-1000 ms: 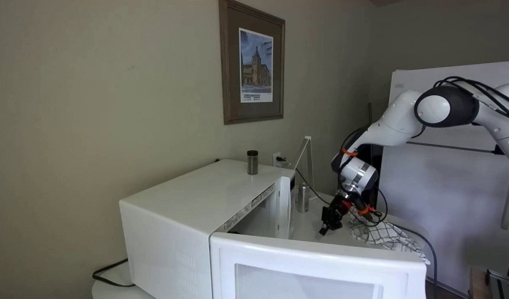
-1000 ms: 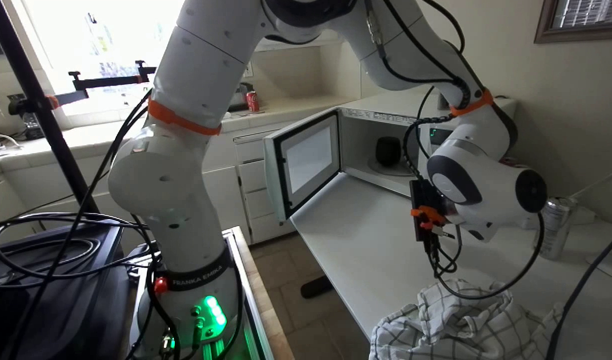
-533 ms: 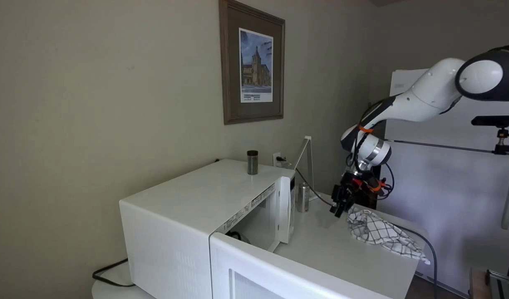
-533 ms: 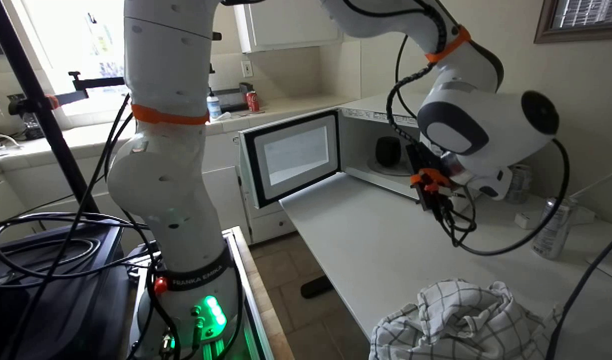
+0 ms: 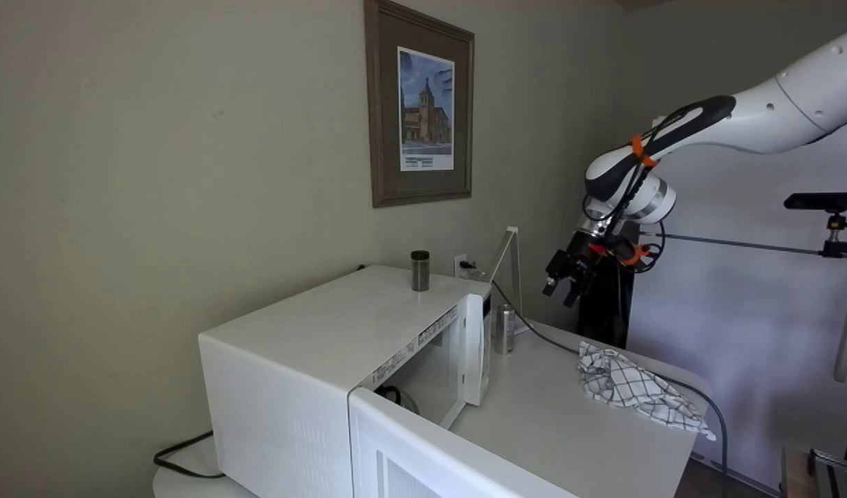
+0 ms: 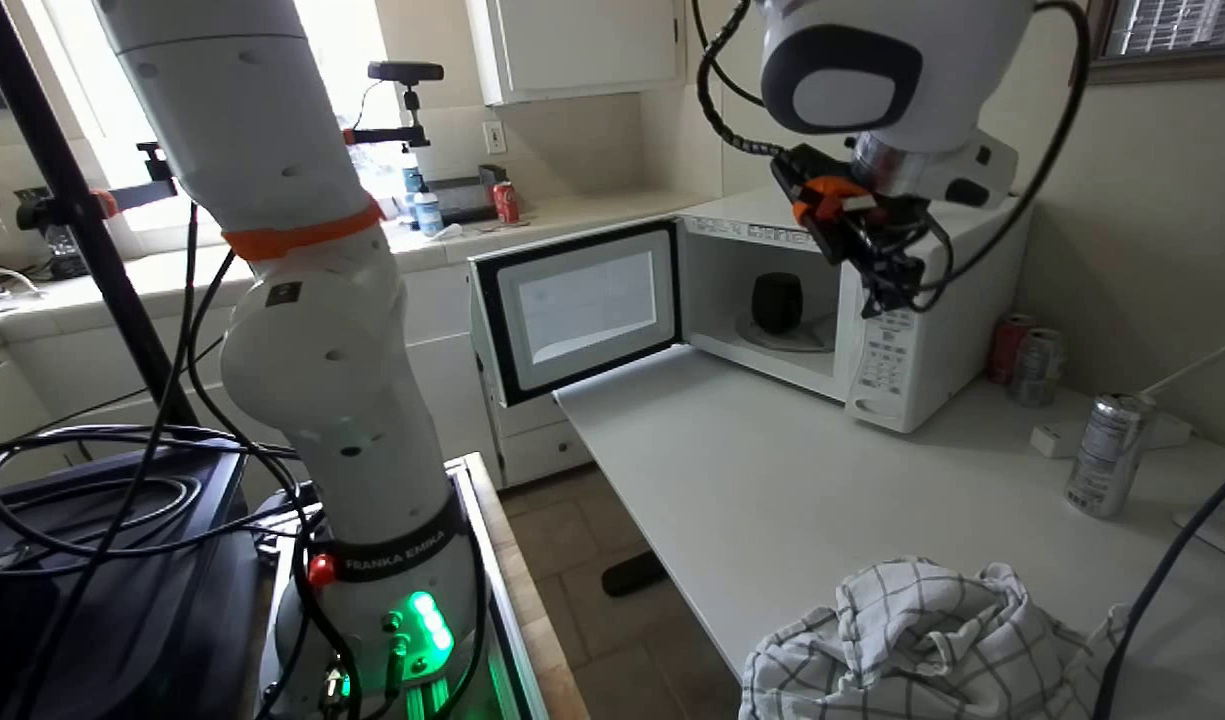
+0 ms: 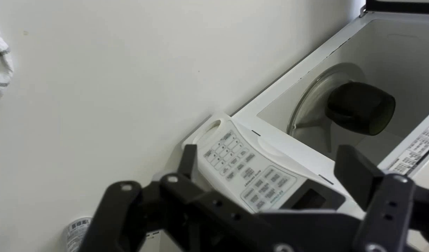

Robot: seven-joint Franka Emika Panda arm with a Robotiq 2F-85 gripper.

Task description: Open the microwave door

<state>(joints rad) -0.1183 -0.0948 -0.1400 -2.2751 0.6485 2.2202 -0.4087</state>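
Note:
The white microwave (image 5: 326,325) stands against the wall, and its door (image 6: 587,310) is swung wide out from the cavity in both exterior views. Only a dark-edged strip of the door (image 7: 403,7) shows at the wrist view's top right corner. My gripper (image 7: 267,152) is open, its black fingers spread apart with nothing between them. Beyond them in the wrist view lies the keypad panel (image 7: 235,157). In an exterior view the gripper (image 5: 560,293) hangs in the air above the table, to the control-panel side, well apart from the door.
A dark mug (image 7: 359,106) sits on the glass turntable inside the cavity. On the table are a checked cloth (image 6: 922,640) and a silver can (image 6: 1110,455), with two more cans beside the microwave. A small jar (image 5: 420,270) stands on the microwave's top. A cable crosses the table.
My gripper has gone from shut to open while rising and drawing back from the microwave's front. The door has swung farther outward. The cloth and cans have stayed put.

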